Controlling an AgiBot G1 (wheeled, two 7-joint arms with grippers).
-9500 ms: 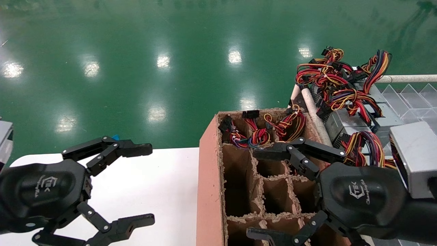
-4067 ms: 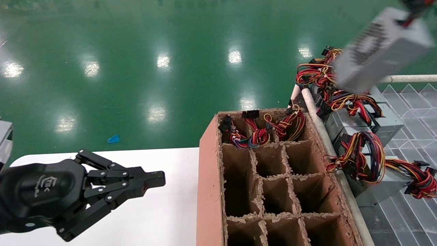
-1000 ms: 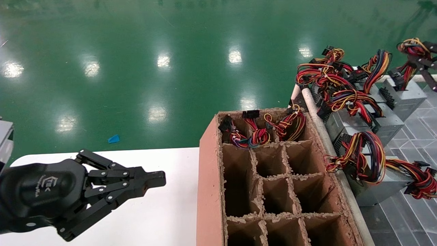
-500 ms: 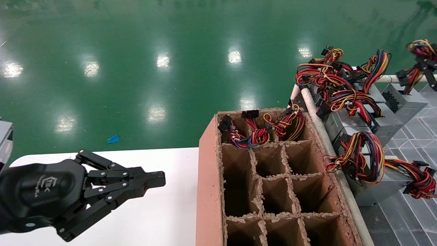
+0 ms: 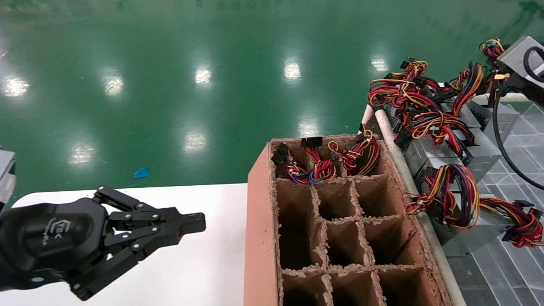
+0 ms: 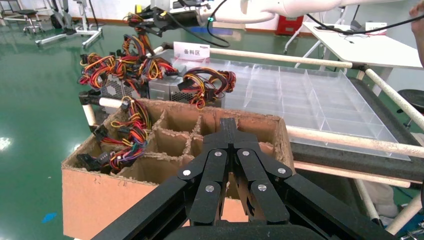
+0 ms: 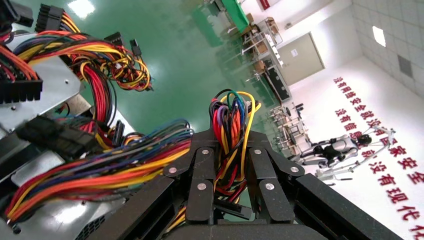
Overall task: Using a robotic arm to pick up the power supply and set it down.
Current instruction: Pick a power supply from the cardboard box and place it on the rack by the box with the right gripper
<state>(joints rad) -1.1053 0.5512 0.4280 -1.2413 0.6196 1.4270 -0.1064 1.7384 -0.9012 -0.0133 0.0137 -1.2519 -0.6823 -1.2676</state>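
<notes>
A glossy green floor (image 5: pixel 170 76) stretches behind a white worktop (image 5: pixel 199 263) and a rack of clear plastic trays (image 6: pixel 310 100) on the robot's right. The power supply (image 5: pixel 497 119), a grey metal box, sits at the far end of that rack among other grey units, mostly hidden by the right arm's wrist block and black cable. Its wire bundle (image 7: pixel 230 135) of red, yellow and orange leads runs up between the right hand's (image 7: pixel 231 150) fingers, which are clamped on it. Nearer, a brown cardboard divider box (image 5: pixel 259 221) stands beside the rack, with coloured wires in its far row of cells. The left hand (image 5: pixel 187 225) hovers over the white worktop, fingers pressed together on nothing.
</notes>
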